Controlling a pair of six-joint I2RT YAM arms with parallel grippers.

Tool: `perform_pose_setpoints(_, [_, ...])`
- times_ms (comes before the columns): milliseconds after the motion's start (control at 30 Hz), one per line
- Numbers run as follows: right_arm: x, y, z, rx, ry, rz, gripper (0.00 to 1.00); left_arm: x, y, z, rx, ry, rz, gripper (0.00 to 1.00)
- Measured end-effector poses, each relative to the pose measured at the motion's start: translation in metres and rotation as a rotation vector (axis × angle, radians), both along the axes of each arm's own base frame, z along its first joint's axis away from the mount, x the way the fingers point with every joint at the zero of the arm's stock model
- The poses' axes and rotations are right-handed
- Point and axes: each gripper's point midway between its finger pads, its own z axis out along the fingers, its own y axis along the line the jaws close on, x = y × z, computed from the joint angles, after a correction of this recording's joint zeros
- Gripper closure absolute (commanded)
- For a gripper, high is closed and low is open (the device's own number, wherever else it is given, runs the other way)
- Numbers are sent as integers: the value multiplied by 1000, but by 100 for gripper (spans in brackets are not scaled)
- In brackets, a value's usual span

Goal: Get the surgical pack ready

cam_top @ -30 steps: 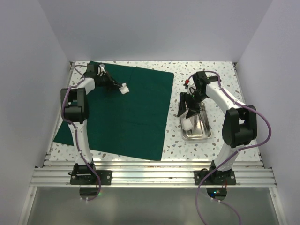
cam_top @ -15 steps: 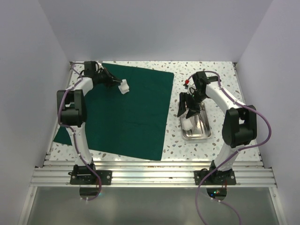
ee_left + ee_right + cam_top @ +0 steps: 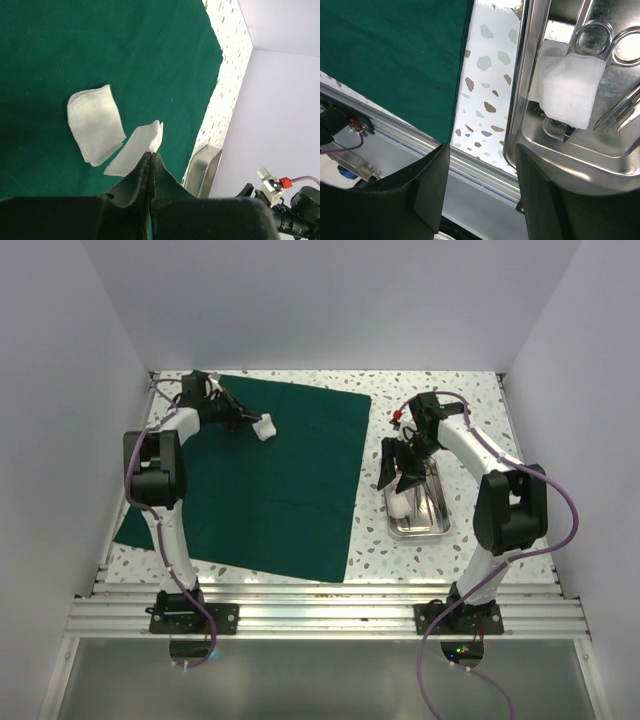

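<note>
We are watching the left pincer (image 3: 151, 155), pressed together, pinching a white gauze square (image 3: 134, 152) just above the dark green drape (image 3: 290, 490), which is lying spread on the speckled surface (image 3: 450, 390) with a second gauze square (image 3: 95, 122) flat on it. The right pincer (image 3: 481, 150) is hovering, spread, over the left edge of the steel tray (image 3: 526, 100) beside the drape. Folded gauze (image 3: 570, 92) and scissors (image 3: 600, 37) are lying inside the tray.

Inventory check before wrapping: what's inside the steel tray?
A folded white gauze square and metal scissors, ring handles showing, lie in the tray. The gauze lies over part of the instruments, so whatever is beneath it can't be seen.
</note>
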Motion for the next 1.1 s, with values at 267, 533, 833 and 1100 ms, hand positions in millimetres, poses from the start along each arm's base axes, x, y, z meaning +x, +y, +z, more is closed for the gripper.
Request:
perform_pose_setpoints(267, [0,0,-1,-1,3,0,41,3,2,-32,-5,51,2,100])
perform_pose_setpoints(533, [0,0,-3,-2,10,0,41,21,12,-30,-3,20,19,100])
perform_pose_setpoints(833, [-1,0,-9,-8,34,0,41,27,19,-39,-3,30,28,100])
perform_pose_setpoints(1100, [1,1,-14,-11,49,2,41,23,20,-58,16,77,10,80])
